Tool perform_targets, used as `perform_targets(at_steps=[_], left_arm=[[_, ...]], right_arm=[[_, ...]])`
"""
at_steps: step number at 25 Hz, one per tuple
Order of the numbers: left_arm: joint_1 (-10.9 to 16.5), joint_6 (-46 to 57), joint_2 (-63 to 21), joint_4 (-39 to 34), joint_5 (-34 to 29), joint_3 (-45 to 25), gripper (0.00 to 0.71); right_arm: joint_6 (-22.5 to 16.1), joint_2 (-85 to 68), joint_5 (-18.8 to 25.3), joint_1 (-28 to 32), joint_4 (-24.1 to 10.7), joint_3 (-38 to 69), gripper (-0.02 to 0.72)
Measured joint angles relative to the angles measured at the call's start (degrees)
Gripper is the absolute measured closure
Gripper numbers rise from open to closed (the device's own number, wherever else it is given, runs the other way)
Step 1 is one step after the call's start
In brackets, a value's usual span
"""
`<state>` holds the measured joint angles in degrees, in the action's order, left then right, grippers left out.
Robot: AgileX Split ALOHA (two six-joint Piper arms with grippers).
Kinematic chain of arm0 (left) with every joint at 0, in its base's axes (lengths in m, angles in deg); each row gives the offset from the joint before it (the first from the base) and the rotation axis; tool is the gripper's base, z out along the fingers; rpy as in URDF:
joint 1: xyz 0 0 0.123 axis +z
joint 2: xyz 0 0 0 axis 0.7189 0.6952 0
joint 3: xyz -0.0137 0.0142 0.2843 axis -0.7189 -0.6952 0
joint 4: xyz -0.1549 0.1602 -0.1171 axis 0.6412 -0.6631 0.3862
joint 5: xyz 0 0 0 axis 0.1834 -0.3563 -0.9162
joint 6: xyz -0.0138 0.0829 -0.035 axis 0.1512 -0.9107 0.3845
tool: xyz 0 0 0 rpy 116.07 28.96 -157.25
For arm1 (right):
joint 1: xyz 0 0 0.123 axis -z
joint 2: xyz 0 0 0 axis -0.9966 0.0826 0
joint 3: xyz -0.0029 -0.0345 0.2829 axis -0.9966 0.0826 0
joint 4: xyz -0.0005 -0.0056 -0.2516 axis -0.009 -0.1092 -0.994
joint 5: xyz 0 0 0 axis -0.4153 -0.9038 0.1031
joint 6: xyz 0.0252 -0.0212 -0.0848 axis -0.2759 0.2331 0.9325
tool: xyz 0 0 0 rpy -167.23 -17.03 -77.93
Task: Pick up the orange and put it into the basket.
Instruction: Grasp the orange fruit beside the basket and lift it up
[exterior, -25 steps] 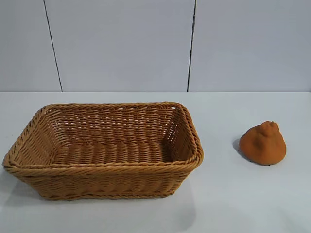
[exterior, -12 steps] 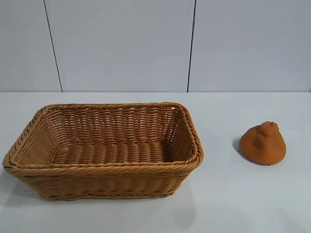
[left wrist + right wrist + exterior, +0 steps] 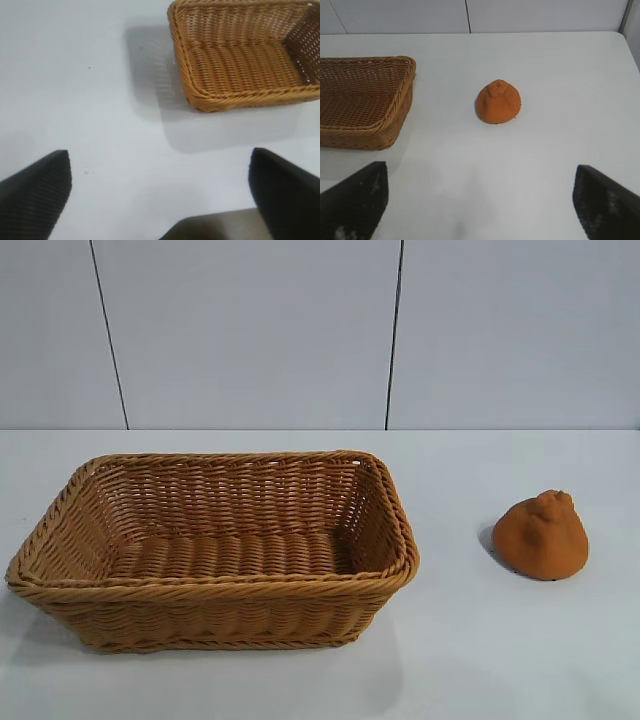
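Observation:
The orange (image 3: 541, 536), matte and knobbly on top, rests on the white table to the right of the basket (image 3: 212, 585), well apart from it. The wicker basket is empty. Neither arm shows in the exterior view. In the right wrist view the orange (image 3: 498, 102) lies ahead of my right gripper (image 3: 481, 192), whose black fingers (image 3: 357, 202) stand wide open with nothing between them; the basket (image 3: 395, 115) is off to one side. My left gripper (image 3: 160, 185) is open over bare table, with a corner of the basket (image 3: 186, 75) ahead of it.
The white table (image 3: 480, 660) runs back to a pale panelled wall (image 3: 300, 330). Its far edge and a rounded corner (image 3: 620, 35) show in the right wrist view. A grey-brown part of the left arm (image 3: 215, 227) sits low between the left fingers.

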<state>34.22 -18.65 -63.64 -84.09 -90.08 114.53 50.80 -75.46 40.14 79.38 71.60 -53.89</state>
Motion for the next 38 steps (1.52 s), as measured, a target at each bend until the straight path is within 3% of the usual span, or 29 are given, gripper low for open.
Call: perform_targets(at_steps=[17, 30, 35, 38], left_arm=[[0.0, -2.31, -14.63, 0.0, -2.81, -1.61, 0.021], [0.0, -4.12, -14.93, -0.06, -2.97, -1.88, 0.021], [4.5, -4.13, -14.93, -0.06, -2.97, -1.88, 0.021], [4.93, -4.13, -14.93, -0.06, -2.97, -1.88, 0.021]], right_arm=[[0.04, 0.0, 0.06, 0.0, 0.0, 0.0, 0.01], [0.04, 0.0, 0.06, 0.0, -0.05, 0.0, 0.01], [0.04, 0.0, 0.06, 0.0, 0.0, 0.0, 0.01], [0.04, 0.0, 0.06, 0.0, 0.0, 0.0, 0.01]])
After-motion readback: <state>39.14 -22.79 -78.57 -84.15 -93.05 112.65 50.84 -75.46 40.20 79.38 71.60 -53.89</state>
